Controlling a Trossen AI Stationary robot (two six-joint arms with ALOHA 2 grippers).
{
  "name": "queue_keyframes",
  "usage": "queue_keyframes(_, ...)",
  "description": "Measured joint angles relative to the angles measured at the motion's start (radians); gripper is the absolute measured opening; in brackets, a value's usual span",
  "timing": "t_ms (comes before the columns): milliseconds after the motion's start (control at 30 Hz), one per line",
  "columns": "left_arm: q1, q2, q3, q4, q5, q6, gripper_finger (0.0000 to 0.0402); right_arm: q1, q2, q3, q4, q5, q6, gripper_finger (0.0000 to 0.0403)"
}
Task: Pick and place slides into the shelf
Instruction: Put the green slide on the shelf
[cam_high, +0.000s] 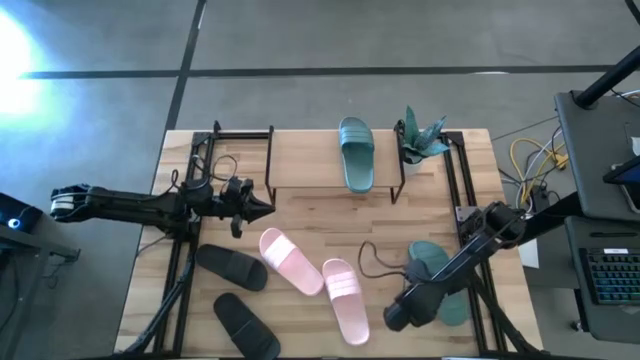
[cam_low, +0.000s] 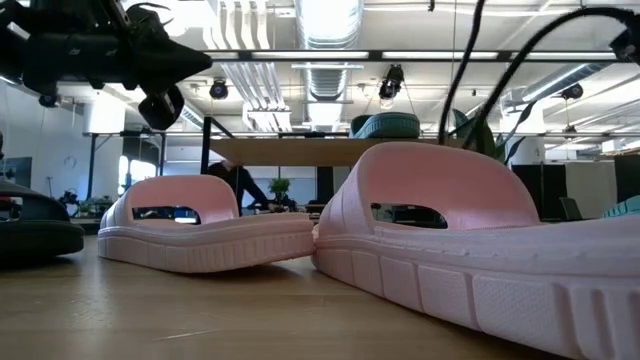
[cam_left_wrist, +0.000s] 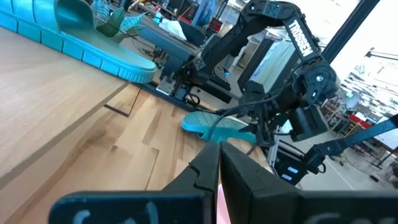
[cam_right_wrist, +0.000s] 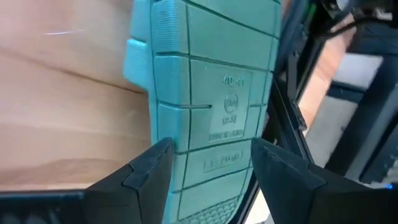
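Right claw (cam_right_wrist: 208, 163) poised over a teal-green rubber slide sandal (cam_right_wrist: 205, 81) at the right edge of the wooden tabletop (cam_high: 300, 210).

Its fingers stand apart, one on either side of that teal slide's ribbed sole. The left claw (cam_high: 262, 207), fingers pressed together and empty, hovers just in front of the low wooden shelf with thin black legs (cam_high: 305, 160). A second teal-green slide (cam_high: 356, 152) lies on the shelf board near a small green plant (cam_high: 420, 138). Two pale pink slides (cam_high: 292, 260) lie mid-table, nearly touching, and two black slides (cam_high: 232, 266) sit toward the left front corner.
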Motion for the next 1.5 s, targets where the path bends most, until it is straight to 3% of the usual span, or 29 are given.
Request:
queue_keyframes(233, 0.0, -0.001, -0.001, -0.001, 0.0, 0.001, 0.0, 0.016, 0.004, 0.029, -0.003, 0.059, -0.195, 0.0212)
queue_keyframes(733, 0.0, -0.003, 0.001, 0.005, 0.006, 0.0, 0.0, 0.082, 0.033, 0.032, 0.012, 0.002, -0.004, 0.0215)
queue_keyframes(1000, 0.0, 0.0, -0.001, -0.002, 0.006, 0.0, 0.0, 0.093, 0.103, 0.094, 0.001, 0.017, -0.18, 0.0215)
queue_keyframes(1500, 0.0, -0.002, -0.002, -0.003, 0.009, -0.001, 0.0, 0.093, 0.203, 0.095, 0.0, 0.013, -0.199, 0.0214)
